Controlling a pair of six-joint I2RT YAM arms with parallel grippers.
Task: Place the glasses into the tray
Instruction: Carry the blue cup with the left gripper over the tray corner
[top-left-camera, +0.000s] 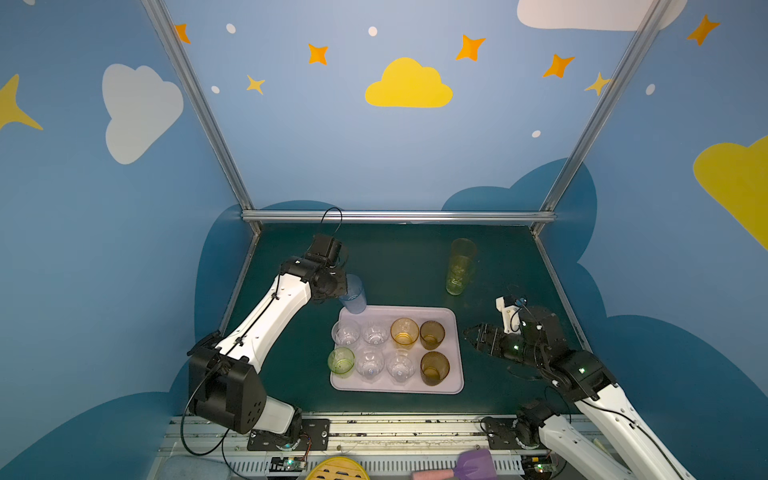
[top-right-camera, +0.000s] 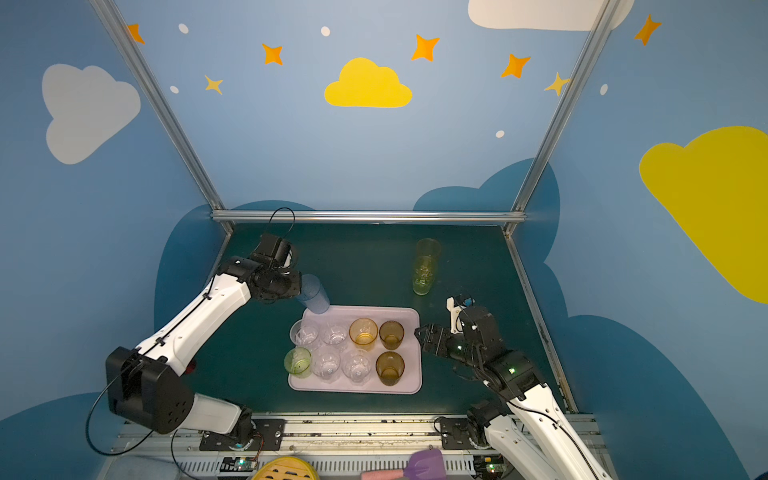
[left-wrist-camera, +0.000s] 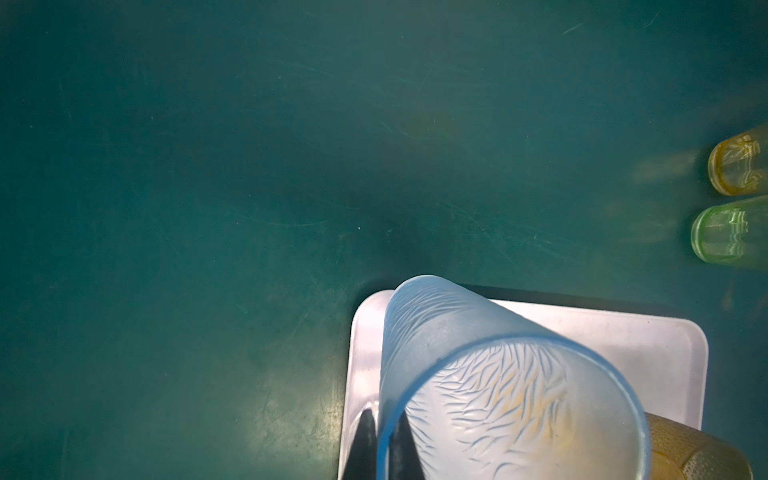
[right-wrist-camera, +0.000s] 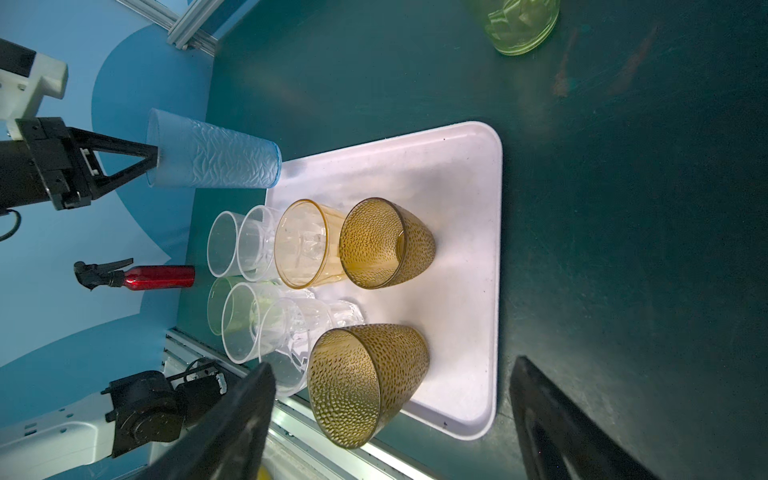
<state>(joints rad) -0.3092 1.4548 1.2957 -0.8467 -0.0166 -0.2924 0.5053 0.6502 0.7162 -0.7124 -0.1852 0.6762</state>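
The pale lilac tray (top-left-camera: 455, 376) (top-right-camera: 414, 376) lies mid-table and holds several short glasses in two rows: clear ones (top-left-camera: 375, 333), a yellow one (top-left-camera: 404, 331), a green one (top-left-camera: 340, 360) and two brown ones (top-left-camera: 434, 368) (right-wrist-camera: 386, 243). My left gripper (top-left-camera: 338, 287) (left-wrist-camera: 384, 444) (right-wrist-camera: 154, 160) is shut on the rim of a tall pale blue glass (top-left-camera: 353, 297) (top-right-camera: 314, 296) (left-wrist-camera: 498, 374) (right-wrist-camera: 216, 160). That glass is tilted, its base at the tray's far left corner. A tall yellow-green glass (top-left-camera: 456, 279) (left-wrist-camera: 727, 235) and a tall amber glass (top-left-camera: 464, 250) (left-wrist-camera: 737, 166) stand on the table behind the tray. My right gripper (top-left-camera: 469, 334) (top-right-camera: 419, 332) (right-wrist-camera: 392, 368) is open beside the tray's right edge, holding nothing.
An aluminium rail (top-left-camera: 399, 216) and blue walls close the table at the back and sides. A red spray bottle (right-wrist-camera: 158, 277) stands on the table's left side. Below the front edge lie a yellow slotted object (top-left-camera: 336, 469) and a purple spatula (top-left-camera: 473, 463).
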